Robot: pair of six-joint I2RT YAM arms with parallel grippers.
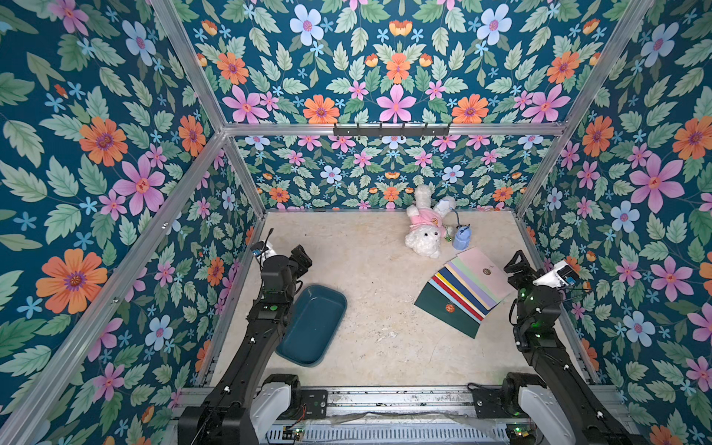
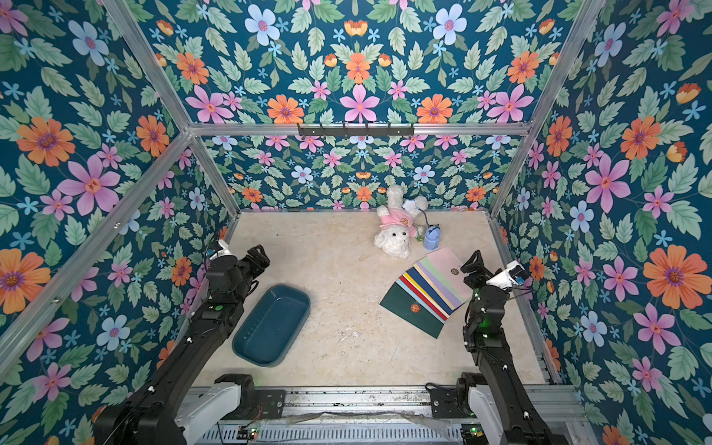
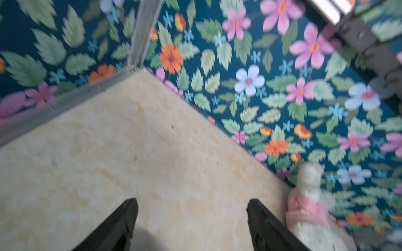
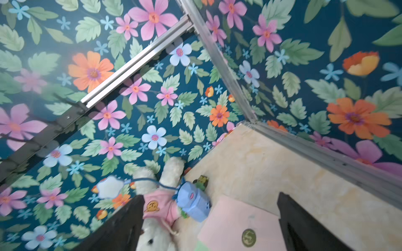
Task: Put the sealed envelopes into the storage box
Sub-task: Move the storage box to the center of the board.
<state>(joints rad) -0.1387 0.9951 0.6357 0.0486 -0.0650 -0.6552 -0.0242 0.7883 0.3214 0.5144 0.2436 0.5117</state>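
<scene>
The sealed envelopes lie fanned in an overlapping stack on the right of the table, dark green at the front and pink at the back. The pink one with its round seal shows between the fingers in the right wrist view. My right gripper hangs open just right of the stack's far end, holding nothing. The storage box, a dark teal tray, sits empty at the front left. My left gripper is open over bare table beyond the box.
A white plush rabbit in a pink top lies at the back, with a small light-blue backpack beside it, just beyond the envelopes. Floral walls enclose the table on three sides. A black hook rail is on the back wall.
</scene>
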